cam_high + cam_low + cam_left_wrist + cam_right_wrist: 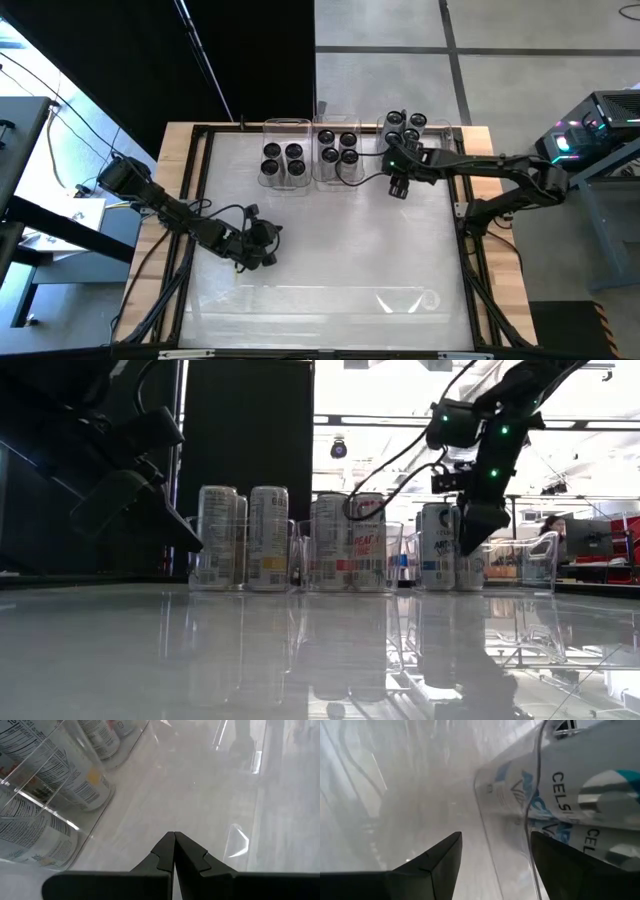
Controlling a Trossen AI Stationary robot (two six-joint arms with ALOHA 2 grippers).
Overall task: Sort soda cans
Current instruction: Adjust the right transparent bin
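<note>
The soda cans stand upright in three clear trays along the table's far edge. Several fill the left tray (284, 158), several the middle tray (338, 147), and several the right tray (405, 127). From the low view they form a row (350, 542). My right gripper (399, 186) hangs open just on the near side of the right tray, tilted downward. The tray's clear wall lies between its fingers (495, 855), close beside one finger, with cans behind it. My left gripper (268, 243) hovers shut over the table's left middle, its fingers (174, 842) closed on nothing.
Black cables run from the right arm across the middle tray (365, 170). A clear glinting shape (405, 300) lies near the table's near edge. The wide white tabletop (330, 240) between the two grippers is bare, with a wooden frame (185, 150) around it.
</note>
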